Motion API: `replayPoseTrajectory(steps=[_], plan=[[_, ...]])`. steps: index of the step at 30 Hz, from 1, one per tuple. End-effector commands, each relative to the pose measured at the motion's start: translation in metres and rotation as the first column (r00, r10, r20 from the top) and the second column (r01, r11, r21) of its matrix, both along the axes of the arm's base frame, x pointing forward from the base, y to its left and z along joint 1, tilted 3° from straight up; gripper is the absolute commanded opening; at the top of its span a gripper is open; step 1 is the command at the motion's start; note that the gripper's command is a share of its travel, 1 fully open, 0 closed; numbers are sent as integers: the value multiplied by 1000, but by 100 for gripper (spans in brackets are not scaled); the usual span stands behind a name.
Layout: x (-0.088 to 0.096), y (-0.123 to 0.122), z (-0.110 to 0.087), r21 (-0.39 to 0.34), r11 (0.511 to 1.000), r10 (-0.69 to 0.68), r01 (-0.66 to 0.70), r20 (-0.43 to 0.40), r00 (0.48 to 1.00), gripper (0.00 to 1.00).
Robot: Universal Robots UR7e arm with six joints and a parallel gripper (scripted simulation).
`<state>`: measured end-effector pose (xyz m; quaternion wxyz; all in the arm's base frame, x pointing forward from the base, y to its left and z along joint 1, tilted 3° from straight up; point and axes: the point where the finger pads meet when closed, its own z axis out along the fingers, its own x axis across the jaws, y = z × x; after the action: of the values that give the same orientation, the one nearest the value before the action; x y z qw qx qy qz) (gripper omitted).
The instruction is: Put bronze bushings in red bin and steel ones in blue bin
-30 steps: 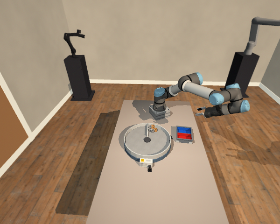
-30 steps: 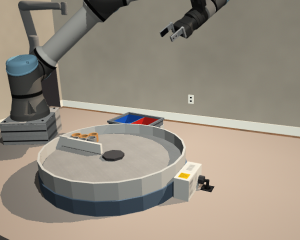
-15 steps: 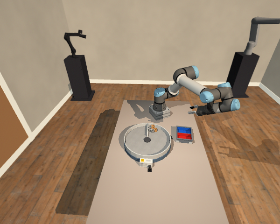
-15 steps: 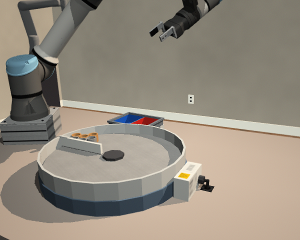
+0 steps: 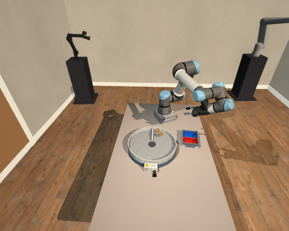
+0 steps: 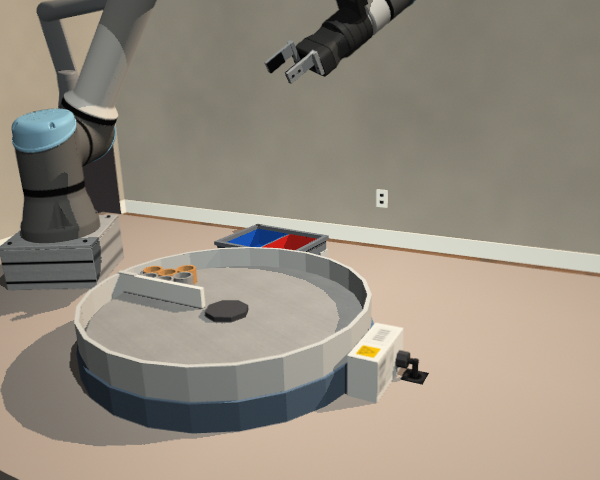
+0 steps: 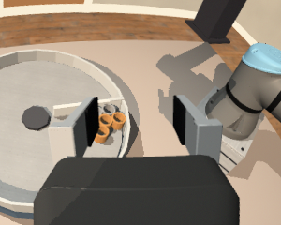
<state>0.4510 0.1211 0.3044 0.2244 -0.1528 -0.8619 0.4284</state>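
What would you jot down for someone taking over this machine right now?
End effector: open, holding nothing, high above the table.
Bushings: bronze and steel ones clustered behind the divider on the turntable, near the arm's base.
Bins: red and blue sit side by side beyond the turntable; I see nothing in either.
Done: nothing sorted.
Left: every bushing, bronze to red, steel to blue.
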Motion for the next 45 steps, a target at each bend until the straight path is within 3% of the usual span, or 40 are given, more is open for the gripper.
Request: replayPoseTrajectory(steps=[1, 7, 12, 24, 27, 33, 37, 39, 42, 45], plan=[[-15, -34, 4, 5, 1000, 6, -6, 7, 1000, 100], [-19, -44, 5, 5, 1000, 6, -6, 7, 1000, 100], [-37, -87, 9, 5, 1000, 6, -6, 7, 1000, 100], [-37, -87, 9, 5, 1000, 6, -6, 7, 1000, 100], [-37, -86, 9, 132, 991, 0, -15, 115, 993, 100], [-37, -86, 9, 240, 970, -16, -35, 207, 978, 100], [-37, -86, 9, 249, 968, -18, -37, 214, 977, 100], [-37, -86, 9, 328, 943, -38, -60, 282, 959, 100], [-37, -86, 9, 340, 938, -41, -64, 292, 956, 100], [-37, -86, 9, 413, 906, -67, -92, 355, 933, 100]])
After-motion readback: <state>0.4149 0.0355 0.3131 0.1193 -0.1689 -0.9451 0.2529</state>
